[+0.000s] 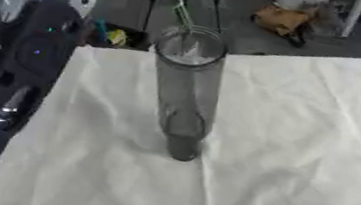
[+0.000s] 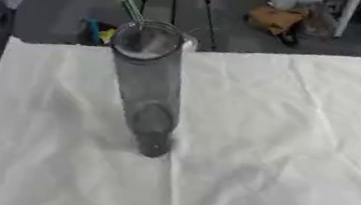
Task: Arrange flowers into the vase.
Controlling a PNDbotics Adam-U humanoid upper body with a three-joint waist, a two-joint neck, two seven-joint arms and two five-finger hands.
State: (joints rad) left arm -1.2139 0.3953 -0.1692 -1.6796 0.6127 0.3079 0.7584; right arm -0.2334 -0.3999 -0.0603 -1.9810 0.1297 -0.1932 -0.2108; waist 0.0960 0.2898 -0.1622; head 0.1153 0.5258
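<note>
Vase stands upright on the white tablecloth, one thin green stem only now entering its mouth. Only my left hand's fingers show, so I cannot tell the right hand's state. More flowers presumably remain; none visible.

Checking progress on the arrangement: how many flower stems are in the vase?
0 yet: a thin green stem is only now entering the mouth of the clear vase standing on the white cloth; its bloom is out of view.
</note>
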